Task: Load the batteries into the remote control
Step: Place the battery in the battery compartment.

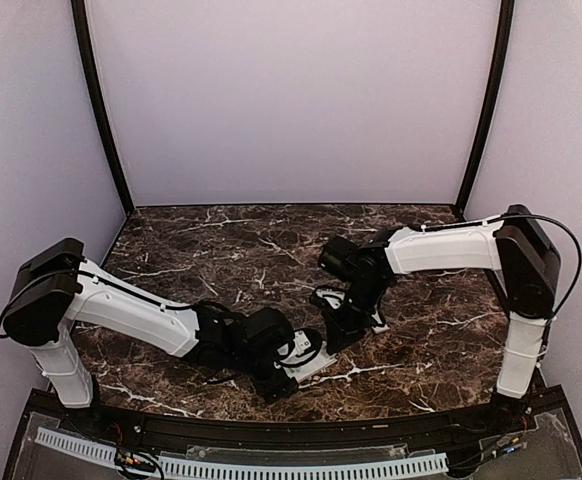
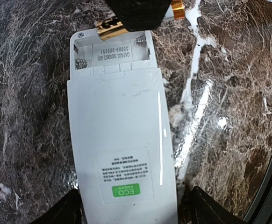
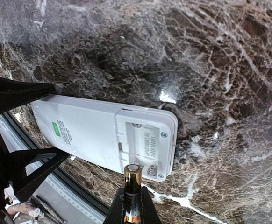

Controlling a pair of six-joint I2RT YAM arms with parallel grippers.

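Remote (image 2: 119, 140): laid face down on the surface (image 2: 229, 93), battery bay (image 2: 112, 53) uncovered and empty; judged light, stiff, slippery, best held by its long edges.
Battery (image 3: 132, 179): clenched in the right pincer (image 3: 131, 205), poised at the bay's edge.
Left pincer (image 2: 135, 203): spread, astride the remote's end.

White remote control (image 2: 117, 140) with green label (image 2: 125, 190), gold-and-black battery (image 3: 132, 184), dark brown white-veined marble table (image 2: 28, 93)

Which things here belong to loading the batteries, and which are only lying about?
Job: flat white plastic remote control, back up, battery bay open; slim gold-and-dark cylindrical battery in the right gripper; left gripper, open around the remote.
Not the job: dark marble table; pale booth walls.
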